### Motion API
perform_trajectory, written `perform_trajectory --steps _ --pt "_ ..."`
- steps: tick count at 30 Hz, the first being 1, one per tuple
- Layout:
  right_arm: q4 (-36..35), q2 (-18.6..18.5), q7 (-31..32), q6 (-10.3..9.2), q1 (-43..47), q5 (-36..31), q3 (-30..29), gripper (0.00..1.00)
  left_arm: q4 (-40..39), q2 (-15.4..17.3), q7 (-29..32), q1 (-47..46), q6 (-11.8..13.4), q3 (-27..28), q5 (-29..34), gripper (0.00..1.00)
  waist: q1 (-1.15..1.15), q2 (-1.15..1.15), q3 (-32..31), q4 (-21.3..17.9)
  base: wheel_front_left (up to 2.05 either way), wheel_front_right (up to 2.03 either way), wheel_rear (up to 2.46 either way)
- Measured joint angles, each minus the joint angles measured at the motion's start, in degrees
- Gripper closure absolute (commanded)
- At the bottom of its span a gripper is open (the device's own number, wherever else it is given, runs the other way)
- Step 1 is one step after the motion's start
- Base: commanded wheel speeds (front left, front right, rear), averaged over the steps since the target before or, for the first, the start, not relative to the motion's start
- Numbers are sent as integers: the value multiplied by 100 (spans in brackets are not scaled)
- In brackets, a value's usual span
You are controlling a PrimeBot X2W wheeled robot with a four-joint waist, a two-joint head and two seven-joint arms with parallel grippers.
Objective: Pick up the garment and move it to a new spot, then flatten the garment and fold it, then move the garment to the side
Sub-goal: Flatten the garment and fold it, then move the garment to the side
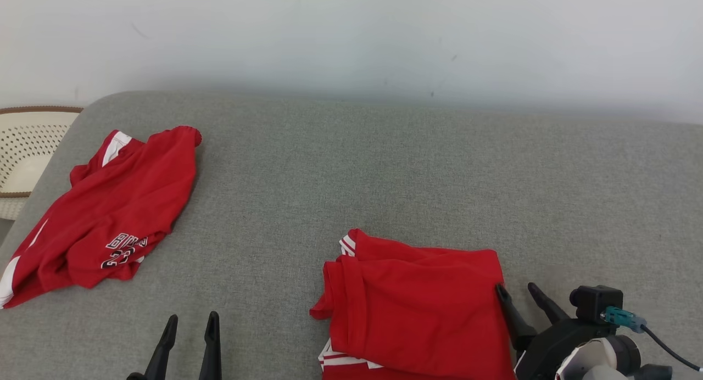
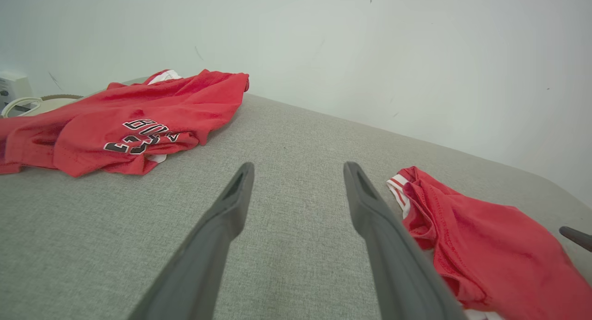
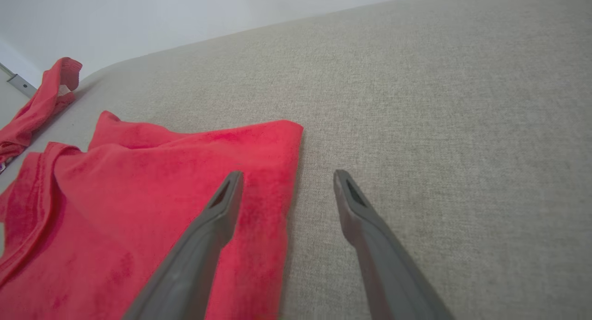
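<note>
Well left of the garment point(image 1: 417, 308) lies another red jersey point(image 1: 115, 215), near a basket point(image 1: 27, 144).

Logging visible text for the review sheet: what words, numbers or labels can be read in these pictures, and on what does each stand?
"BU": black, white-edged letters on the crumpled red garment at the left; the rest of the word runs into a fold and cannot be read.
"23": just below those letters on the same garment, partly creased.
Folded red garment: no text on the side that shows.
No other legible text.
</note>
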Motion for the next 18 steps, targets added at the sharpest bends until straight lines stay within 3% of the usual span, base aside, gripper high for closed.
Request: perform_trajectory --steps 13,14,15,16,18 --pt "266 49 609 0 -100 488 439 0 20 0 0 -57 3 -37 -12 0 0 0 111 70 0 0 0" --pt "260 58 641 0 -116 567 492 8 21 0 0 -57 3 -35 -13 0 0 0 117 70 0 0 0" --pt "250 71 643 0 -127 616 560 66 21 0 0 -58 3 -35 -13 0 0 0 123 70 0 0 0" --pt "244 78 630 0 -140 619 621 100 22 0 0 -59 3 -34 -14 0 0 0 130 70 0 0 0" --pt "237 89 587 0 -181 700 720 100 21 0 -1 -64 3 -30 -21 0 0 0 141 67 0 0 0"
